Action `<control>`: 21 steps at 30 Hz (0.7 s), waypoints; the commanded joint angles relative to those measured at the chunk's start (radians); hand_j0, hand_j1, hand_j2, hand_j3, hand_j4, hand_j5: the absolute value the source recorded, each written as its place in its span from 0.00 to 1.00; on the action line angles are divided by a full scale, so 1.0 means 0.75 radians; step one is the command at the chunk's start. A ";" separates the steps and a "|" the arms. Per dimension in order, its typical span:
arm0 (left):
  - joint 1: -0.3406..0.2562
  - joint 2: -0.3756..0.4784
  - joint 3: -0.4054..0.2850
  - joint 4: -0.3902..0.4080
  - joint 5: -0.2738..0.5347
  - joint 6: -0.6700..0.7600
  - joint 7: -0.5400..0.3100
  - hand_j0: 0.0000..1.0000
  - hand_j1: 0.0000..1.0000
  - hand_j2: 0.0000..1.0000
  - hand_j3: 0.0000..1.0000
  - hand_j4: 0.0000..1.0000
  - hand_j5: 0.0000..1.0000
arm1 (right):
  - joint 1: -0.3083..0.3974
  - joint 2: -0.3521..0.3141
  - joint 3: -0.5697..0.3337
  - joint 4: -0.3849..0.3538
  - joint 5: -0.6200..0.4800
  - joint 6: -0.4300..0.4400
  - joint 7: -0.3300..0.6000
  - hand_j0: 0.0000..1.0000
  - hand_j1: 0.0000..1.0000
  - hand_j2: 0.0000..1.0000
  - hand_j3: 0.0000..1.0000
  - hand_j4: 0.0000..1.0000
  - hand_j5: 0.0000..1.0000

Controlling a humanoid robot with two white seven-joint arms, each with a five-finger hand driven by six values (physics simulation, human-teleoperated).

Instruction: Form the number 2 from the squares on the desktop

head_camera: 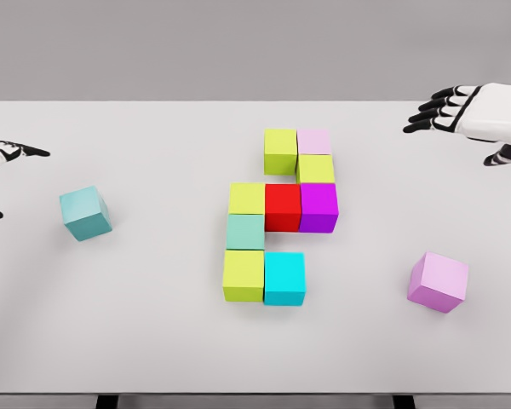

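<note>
Several coloured cubes stand joined at the table's middle: a lime cube [280,151] and a pale pink cube [314,141] on top, a lime cube [316,169] under the pink, then lime [247,198], red [283,207] and magenta [318,207] in a row, a teal cube [245,232] below, and lime [244,275] and cyan [284,278] at the bottom. A loose teal cube [85,213] sits at the left, a loose pink cube [439,281] at the lower right. My left hand [8,153] shows at the left edge. My right hand [447,109] hovers open at the upper right.
The white table [153,341] ends in a front edge near the picture's bottom and a far edge by the grey wall. Both loose cubes lie apart from the joined group.
</note>
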 commanded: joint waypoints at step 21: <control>-0.088 -0.122 -0.002 -0.231 -0.313 0.003 -0.153 1.00 1.00 1.00 1.00 1.00 1.00 | 0.014 -0.136 0.264 -0.059 0.087 0.004 -0.001 1.00 1.00 1.00 1.00 1.00 1.00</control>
